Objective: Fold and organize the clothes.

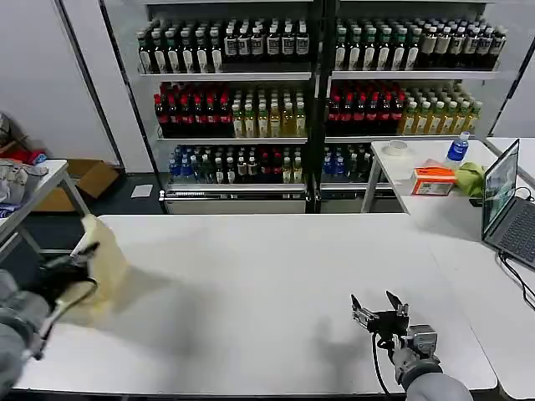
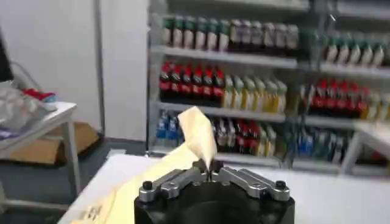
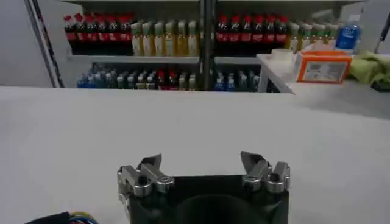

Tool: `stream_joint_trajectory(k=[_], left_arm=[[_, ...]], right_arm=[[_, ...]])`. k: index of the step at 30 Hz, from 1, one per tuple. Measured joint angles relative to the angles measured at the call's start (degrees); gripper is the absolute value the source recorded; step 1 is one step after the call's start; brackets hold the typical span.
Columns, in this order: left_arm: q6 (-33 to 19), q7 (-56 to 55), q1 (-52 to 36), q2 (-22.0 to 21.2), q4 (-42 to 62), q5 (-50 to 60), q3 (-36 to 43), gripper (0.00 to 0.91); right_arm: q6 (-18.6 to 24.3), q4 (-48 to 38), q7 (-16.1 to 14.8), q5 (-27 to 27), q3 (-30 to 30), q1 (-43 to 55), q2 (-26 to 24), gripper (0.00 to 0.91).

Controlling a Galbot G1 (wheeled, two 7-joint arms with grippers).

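Note:
The pale yellow T-shirt [image 1: 104, 266] hangs bunched at the left end of the white table [image 1: 267, 292], lifted by my left gripper [image 1: 84, 253]. In the left wrist view that gripper [image 2: 209, 170] is shut on a fold of the shirt [image 2: 196, 135], which stands up past the fingertips and drapes down beside the gripper body. My right gripper [image 1: 378, 311] hovers over the table's near right part, open, with nothing between its fingers [image 3: 152, 163]. In the right wrist view, bare tabletop lies under the right gripper [image 3: 202, 161].
Shelves of bottles [image 1: 318, 100] stand behind the table. A side table at the right holds an orange box [image 1: 433, 180], a green cloth [image 1: 471, 178], a blue bottle [image 1: 457, 148] and a laptop [image 1: 508, 209]. Another table [image 1: 33, 194] stands at the left.

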Motion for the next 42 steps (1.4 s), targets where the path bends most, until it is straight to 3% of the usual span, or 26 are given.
stream_joint_trajectory(k=[6,12,31,33,34,35,36,42], left_arm=[[-1.2,0.0,-3.0,-3.8,1.4,14.5,16.1,0.010],[-1.0,-0.5,-7.7,-5.7,1.0,21.0,26.8,0.020],[1.4,-7.2,-24.2,-14.8,8.5,12.9,45.0,0.020],[1.2,-7.8,-25.9,-16.1,9.3,10.9,46.1,0.121],[1.0,-8.0,-26.7,-16.7,9.7,9.9,46.7,0.564],[0.8,-8.2,-27.4,-17.3,10.1,9.1,47.1,0.816],[0.7,-8.3,-28.2,-17.9,10.6,8.1,47.6,0.907],[-0.1,-8.4,-31.2,-20.7,12.5,3.1,48.9,0.907]], right_arm=[[0.0,0.4,0.0,0.0,0.8,-0.8,-0.5,0.907],[0.0,0.6,0.0,-0.4,1.2,-1.5,-0.3,0.907],[0.0,2.0,0.0,-1.1,3.2,-4.1,0.0,0.907],[0.0,2.2,0.0,-1.3,3.2,-4.4,0.1,0.907],[0.0,2.3,0.0,-1.4,3.3,-4.5,0.2,0.907],[0.0,2.3,0.0,-1.5,3.4,-4.6,0.2,0.907],[0.0,2.4,0.0,-1.5,3.4,-4.7,0.3,0.907],[0.1,2.9,-0.3,-2.0,3.8,-4.9,0.3,0.907]])
